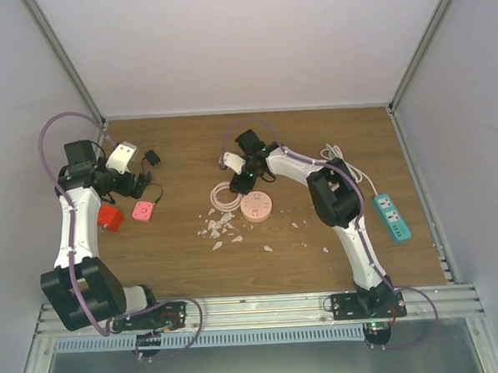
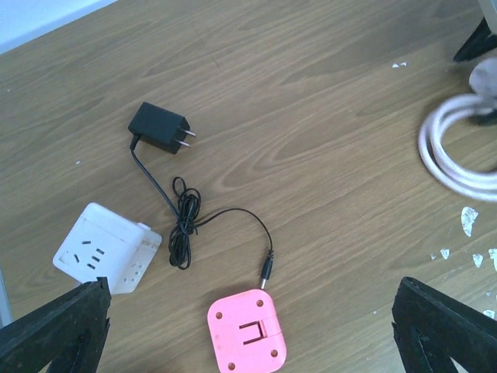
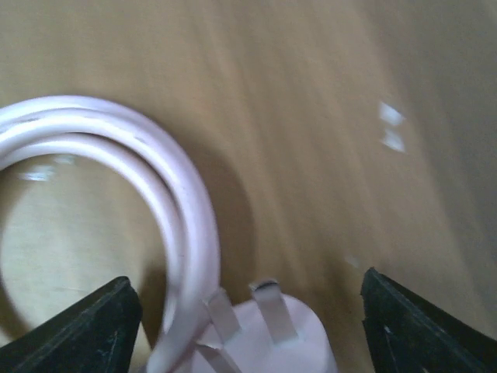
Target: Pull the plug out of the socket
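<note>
A robotics lab test cell is indicated: a wooden tabletop (image 1: 313, 125) is enclosed by plain white panels (image 1: 225, 46) held in aluminium struts (image 1: 62, 56), and a left arm (image 1: 72, 229) and a right arm (image 1: 356, 231) are bolted to a metal rail (image 1: 255, 307) at the near edge.

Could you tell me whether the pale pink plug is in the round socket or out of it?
Out: the plug shows bare prongs in the right wrist view, nothing on them, its coiled cable alongside.

Your overhead camera sees the whole counter (image 1: 313, 141) from behind. Both wrist cameras look down, sharing the coiled cable (image 3: 194, 225); the right's nearest.
</note>
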Available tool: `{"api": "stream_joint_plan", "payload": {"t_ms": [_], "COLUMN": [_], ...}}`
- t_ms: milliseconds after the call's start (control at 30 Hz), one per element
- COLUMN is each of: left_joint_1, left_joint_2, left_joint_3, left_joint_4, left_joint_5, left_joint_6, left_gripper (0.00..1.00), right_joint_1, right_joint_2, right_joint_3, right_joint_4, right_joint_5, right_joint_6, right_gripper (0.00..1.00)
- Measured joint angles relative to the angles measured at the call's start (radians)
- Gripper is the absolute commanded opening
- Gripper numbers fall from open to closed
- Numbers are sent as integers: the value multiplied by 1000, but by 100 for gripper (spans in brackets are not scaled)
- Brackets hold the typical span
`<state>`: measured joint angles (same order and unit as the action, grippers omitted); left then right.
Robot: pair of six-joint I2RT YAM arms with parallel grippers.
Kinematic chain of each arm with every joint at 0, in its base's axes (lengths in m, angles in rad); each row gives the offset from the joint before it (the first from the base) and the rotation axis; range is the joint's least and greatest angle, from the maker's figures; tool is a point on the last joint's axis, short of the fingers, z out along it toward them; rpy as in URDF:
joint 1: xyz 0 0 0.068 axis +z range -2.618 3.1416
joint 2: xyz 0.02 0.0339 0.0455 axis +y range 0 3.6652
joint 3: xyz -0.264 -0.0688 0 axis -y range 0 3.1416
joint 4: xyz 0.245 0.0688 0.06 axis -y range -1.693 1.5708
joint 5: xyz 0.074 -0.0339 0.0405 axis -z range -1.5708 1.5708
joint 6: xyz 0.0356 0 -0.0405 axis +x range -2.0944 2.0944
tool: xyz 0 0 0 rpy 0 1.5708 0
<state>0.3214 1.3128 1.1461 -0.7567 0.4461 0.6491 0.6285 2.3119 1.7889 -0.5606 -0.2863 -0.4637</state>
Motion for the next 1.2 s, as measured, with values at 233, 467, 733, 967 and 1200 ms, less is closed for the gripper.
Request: {"api": "stream_joint_plan", "payload": {"t_ms": [233,467,733,967,1200], "left_joint_1": [-15,-32,-58,-85,-93], "left_joint_2": [1,23,50,72,87], "left_joint_3": [0,0,18,34,34], "left_joint_4": [13,26,43,53,58], "left_joint_5": [0,0,0,0,0], "left_joint_6": [-13,-18,-29,-30,-29], "left_gripper": [99,99,99,99,99], "right_joint_1": [-99,-132,-192,-247,-282], "right_joint_2": [-6,-141,-279,-403,-533], "right_joint_3": [-32,-253,-466,-639,-809], "right_joint_4": [33,114,165,182,197], "right_joint_5": [13,18,3,-3,-7], "right_joint_6": [63,51,-5,-103,-205], "right_gripper": [48,26,20,20,18]}}
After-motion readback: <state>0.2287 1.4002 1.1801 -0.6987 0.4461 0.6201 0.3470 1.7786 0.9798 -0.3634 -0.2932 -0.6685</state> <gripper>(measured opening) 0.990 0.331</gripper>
